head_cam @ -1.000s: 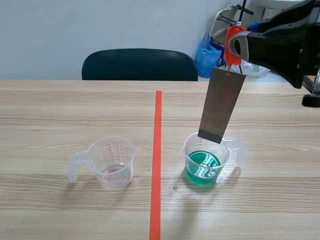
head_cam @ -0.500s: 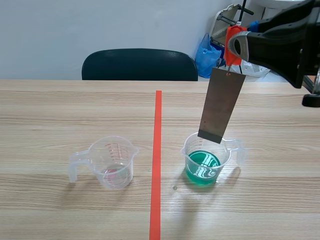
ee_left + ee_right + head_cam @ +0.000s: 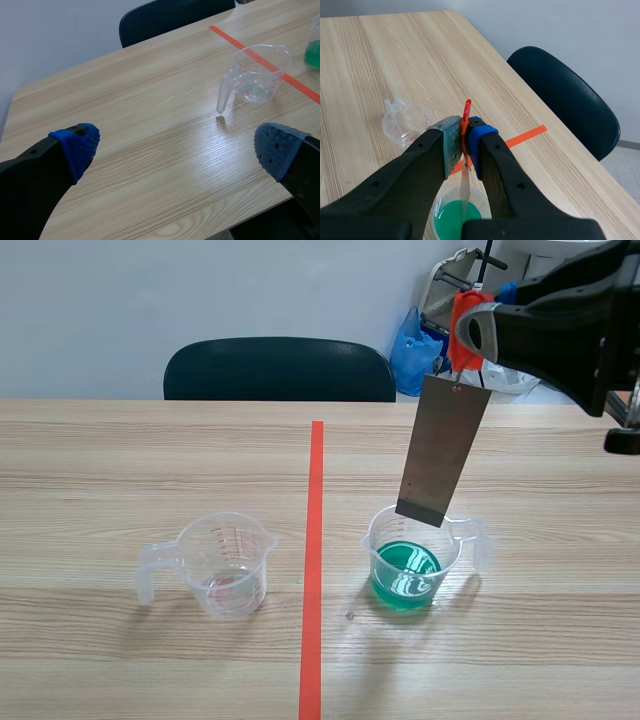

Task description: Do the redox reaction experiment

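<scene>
A grey metal plate (image 3: 443,452) hangs from a red clip (image 3: 462,325), its lower edge just above the rim of a clear beaker of green liquid (image 3: 412,565). My right gripper (image 3: 468,335) is shut on that clip high over the beaker. The right wrist view shows the clip (image 3: 466,107) pinched between the pads, the plate (image 3: 465,192) edge-on below, and the green beaker (image 3: 452,220) under it. A second clear beaker (image 3: 222,565), with a faint pink trace at its bottom, stands left of the tape line. My left gripper (image 3: 175,145) is open, well short of this beaker (image 3: 257,75).
A dark chair (image 3: 280,370) stands behind the table's far edge, with a blue bag (image 3: 412,345) beyond it at the right. In the left wrist view open table top lies under the gripper.
</scene>
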Motion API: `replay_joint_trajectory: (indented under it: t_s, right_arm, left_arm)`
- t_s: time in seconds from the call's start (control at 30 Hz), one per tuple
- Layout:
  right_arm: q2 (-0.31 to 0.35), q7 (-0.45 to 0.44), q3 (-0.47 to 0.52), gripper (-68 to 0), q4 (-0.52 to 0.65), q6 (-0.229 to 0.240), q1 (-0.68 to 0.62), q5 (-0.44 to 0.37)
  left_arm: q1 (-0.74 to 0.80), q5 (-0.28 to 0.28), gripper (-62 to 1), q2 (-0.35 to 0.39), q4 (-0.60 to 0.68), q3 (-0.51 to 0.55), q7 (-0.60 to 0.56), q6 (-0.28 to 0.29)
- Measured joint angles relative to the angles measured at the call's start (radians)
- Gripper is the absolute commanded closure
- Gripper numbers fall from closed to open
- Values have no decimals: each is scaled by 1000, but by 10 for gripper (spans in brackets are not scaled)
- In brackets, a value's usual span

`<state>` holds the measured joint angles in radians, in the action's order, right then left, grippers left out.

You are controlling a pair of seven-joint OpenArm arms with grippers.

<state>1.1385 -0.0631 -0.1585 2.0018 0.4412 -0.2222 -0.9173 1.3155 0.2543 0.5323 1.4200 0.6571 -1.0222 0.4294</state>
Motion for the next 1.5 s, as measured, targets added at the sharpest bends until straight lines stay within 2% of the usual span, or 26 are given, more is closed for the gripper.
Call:
replay_joint_trajectory:
  t_s: [1.17,1.5]
  right_arm:
    - [0,0,0,-6,0,0,0,3]
    - [-73,16,0,-7,0,1,0,73]
  left_arm:
    - [0,0,-623,0,0,0,0,0]
    - [0,0,-623,0,0,0,0,1]
